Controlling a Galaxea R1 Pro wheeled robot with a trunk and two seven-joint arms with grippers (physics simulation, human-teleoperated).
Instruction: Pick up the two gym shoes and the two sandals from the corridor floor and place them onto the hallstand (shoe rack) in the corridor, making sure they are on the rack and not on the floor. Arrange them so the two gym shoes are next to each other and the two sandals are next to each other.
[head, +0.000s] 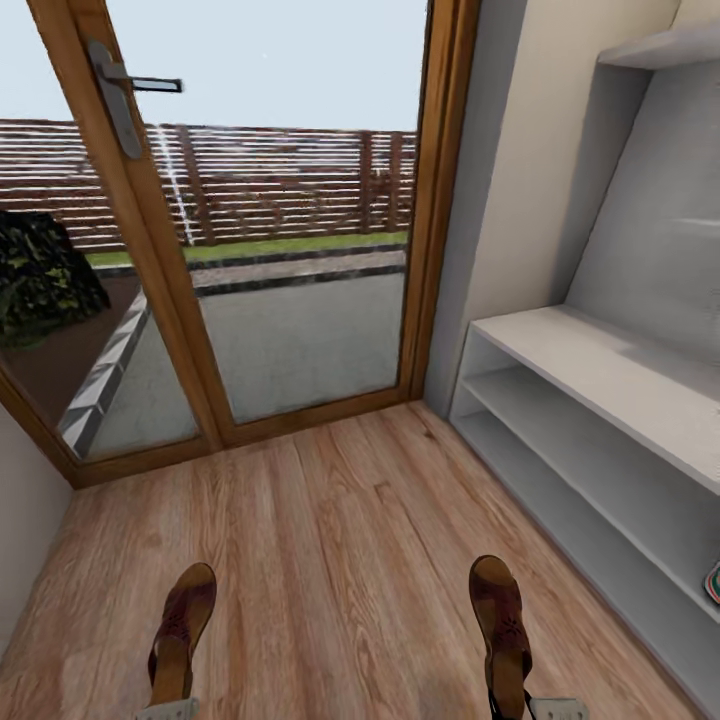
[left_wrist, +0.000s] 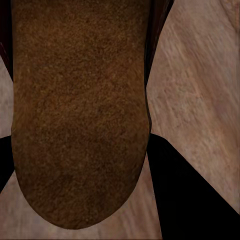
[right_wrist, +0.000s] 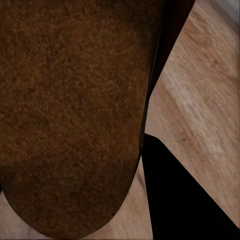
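While each sandal hangs above the corridor floor (head: 330, 560), the left sandal (head: 180, 632) projects forward from the left claw (head: 167, 710) pinching it. The right sandal (head: 502, 622) likewise projects from the right claw (head: 556, 708), left of the hallstand (head: 600, 370).

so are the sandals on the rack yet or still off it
Off it. The left sandal and right sandal appear above the corridor floor, at the lower edge of the head view. The hallstand has mostly bare visible shelves.

- both sandals, left (head: 182, 630) and right (head: 501, 625), have heels cut off by the head view's bottom edge
- a sneaker (head: 713, 583) on the hallstand (head: 600, 370) (barely a sliver) is cropped
- claw states unreadable behind brown soles
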